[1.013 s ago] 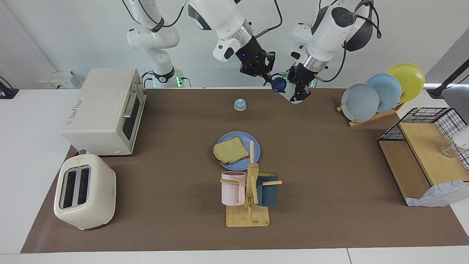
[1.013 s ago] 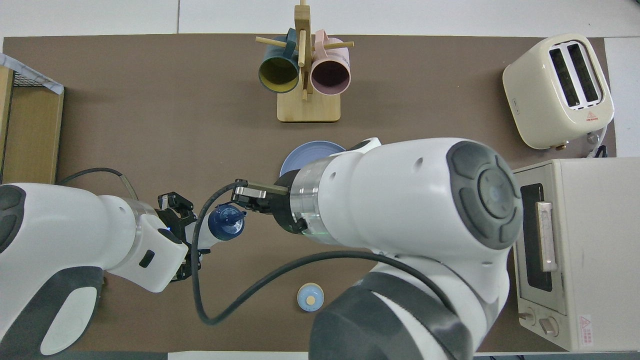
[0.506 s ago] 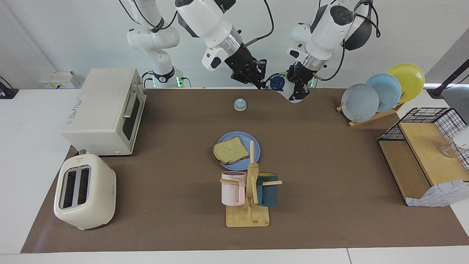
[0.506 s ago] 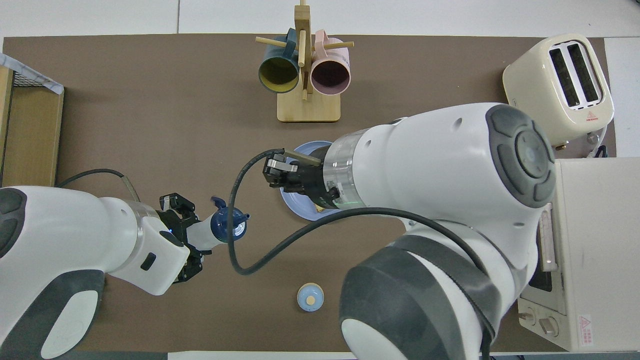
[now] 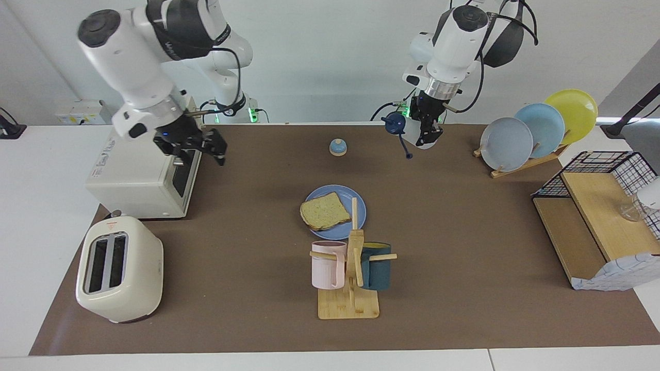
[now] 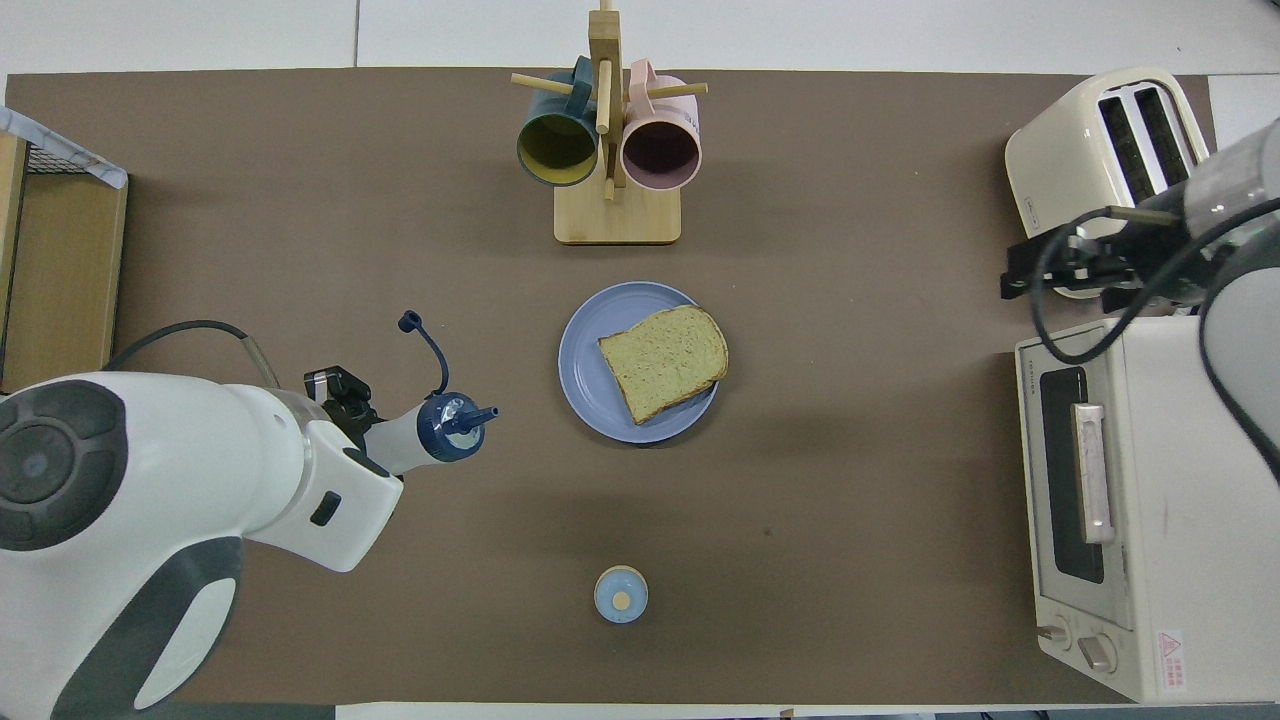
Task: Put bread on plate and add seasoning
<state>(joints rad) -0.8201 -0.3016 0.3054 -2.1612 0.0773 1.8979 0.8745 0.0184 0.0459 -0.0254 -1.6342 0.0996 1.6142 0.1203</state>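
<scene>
The bread [image 5: 325,211] [image 6: 665,360] lies flat on the blue plate [image 5: 344,195] [image 6: 585,360] mid-table, beside the mug rack. My left gripper [image 5: 425,135] [image 6: 393,447] is shut on the seasoning [image 5: 396,123] [image 6: 450,432] and holds it tilted in the air, off to the side of the plate. Its navy cap is flipped open and dangles on a tether, and the nozzle points toward the plate. My right gripper [image 5: 209,147] [image 6: 1040,275] hangs open and holds nothing, over the front of the toaster oven.
A toaster oven [image 5: 144,154] [image 6: 1140,500] and a toaster [image 5: 118,268] [image 6: 1110,180] stand at the right arm's end. The mug rack [image 5: 350,273] [image 6: 610,150] stands farther from the robots than the plate, and a small bell [image 5: 337,147] [image 6: 620,594] nearer. A plate rack [image 5: 536,129] and a wire shelf [image 5: 598,206] fill the left arm's end.
My right gripper let go of the bottle's cap, opened and swung away to the toaster oven. The cap now hangs open. My left gripper kept its hold.
</scene>
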